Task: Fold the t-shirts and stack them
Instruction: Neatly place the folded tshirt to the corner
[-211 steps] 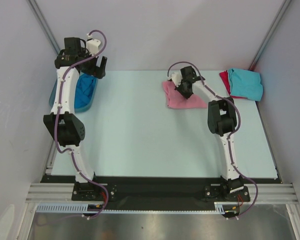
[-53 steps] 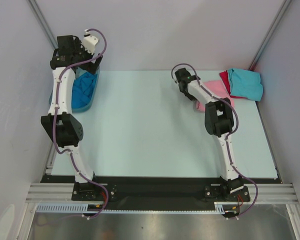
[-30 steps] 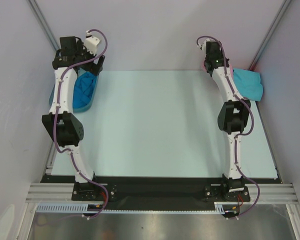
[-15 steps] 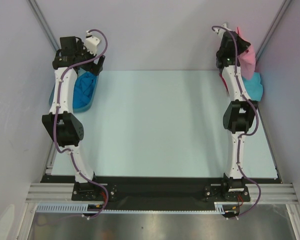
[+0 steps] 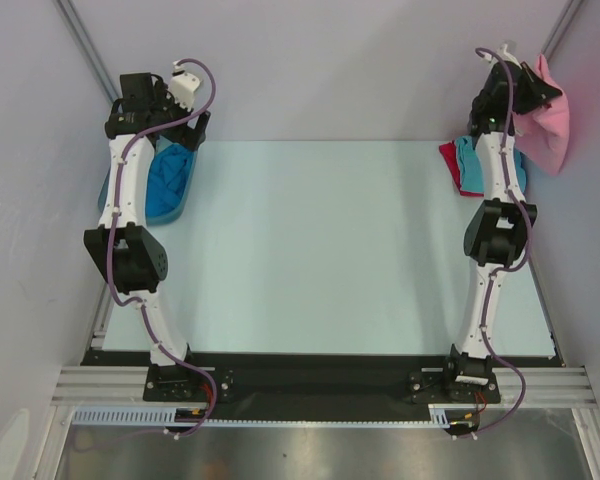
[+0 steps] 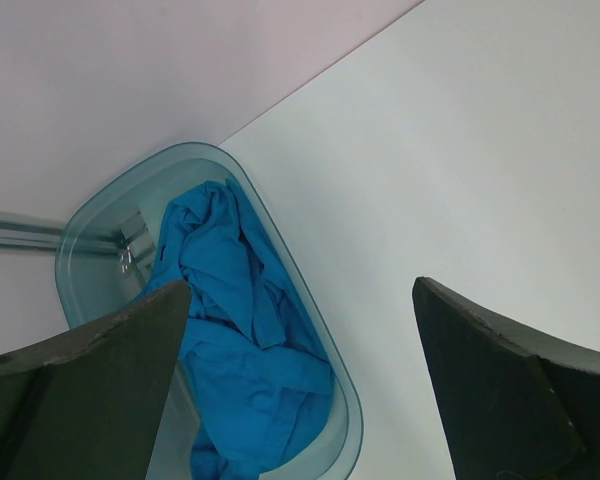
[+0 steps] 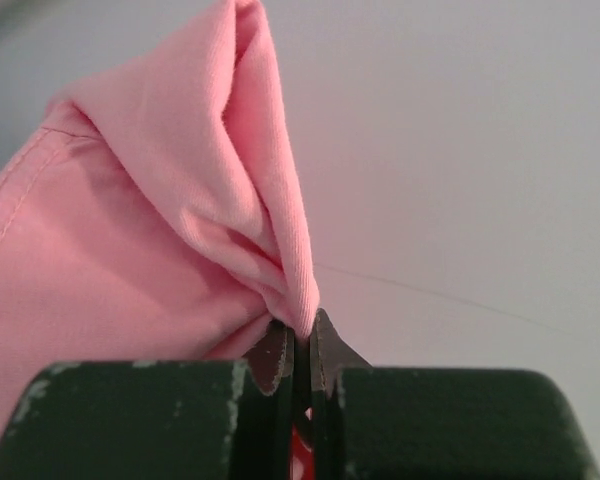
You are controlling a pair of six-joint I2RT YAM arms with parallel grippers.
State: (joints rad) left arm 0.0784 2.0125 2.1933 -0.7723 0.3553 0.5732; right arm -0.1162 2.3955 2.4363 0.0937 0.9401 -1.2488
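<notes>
Surface (image 5: 310, 250) comes first: pale and wide, it carries the work at its far corners. The pink t-shirt (image 5: 548, 130), the biggest garment, hangs in the air near the right wall. The closed right end effector (image 7: 301, 335) pinches it by a bunched fold, apparently to carry it over the pile beneath. The tub (image 6: 280, 250) at the far left corner holds the crumpled blue t-shirt (image 6: 230, 330), unfolded and probably next in line. The turquoise t-shirt (image 5: 470, 160) lies folded over the red t-shirt (image 5: 448, 158) at the far right, forming the stack. The left end effector (image 6: 300, 290) hovers above the tub, fingers spread wide and gripping nothing, poised to reach in.
</notes>
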